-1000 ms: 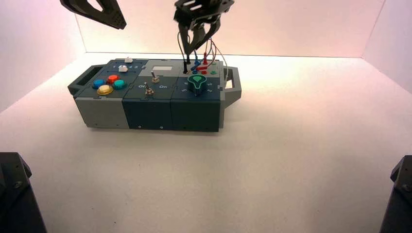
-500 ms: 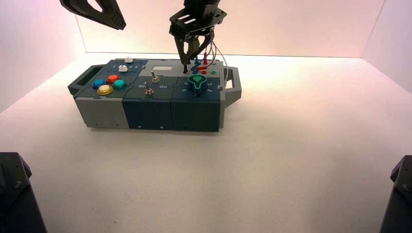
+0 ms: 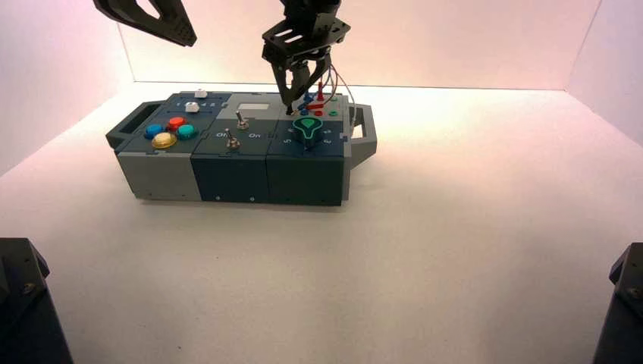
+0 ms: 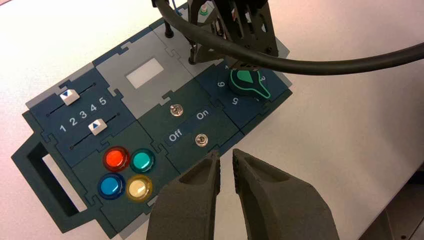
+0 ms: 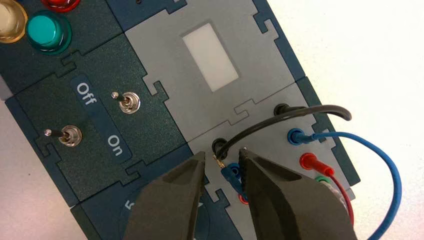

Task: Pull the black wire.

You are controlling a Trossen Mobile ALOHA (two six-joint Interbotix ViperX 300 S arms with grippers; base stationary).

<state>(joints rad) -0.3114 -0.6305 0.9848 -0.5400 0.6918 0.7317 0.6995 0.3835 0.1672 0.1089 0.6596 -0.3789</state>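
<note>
The black wire [image 5: 300, 112] arches between two sockets at the back right of the box [image 3: 227, 163]. One black plug [image 5: 218, 146] sits in its socket just beyond my right gripper's fingertips. My right gripper [image 5: 222, 156] is open and hangs low over the wire panel [image 3: 293, 97], with its fingers on either side of a loose blue plug [image 5: 231, 173] that shows a bare brass tip. Neither finger touches the black wire. My left gripper [image 4: 226, 155] is raised above the box's front, at the far left [image 3: 178, 30] in the high view, shut to a narrow slit on nothing.
A blue wire [image 5: 380, 145] and a red wire [image 5: 340, 185] loop beside the black one. Two toggle switches [image 5: 129, 102] marked Off and On stand mid-box. In front of the wires sits a green knob [image 3: 306, 130]. Coloured buttons [image 4: 127, 172] and two sliders [image 4: 82, 107] fill the left end.
My right gripper has dropped toward the wire sockets, shifted slightly left, and its jaws have narrowed. The left arm has stayed put.
</note>
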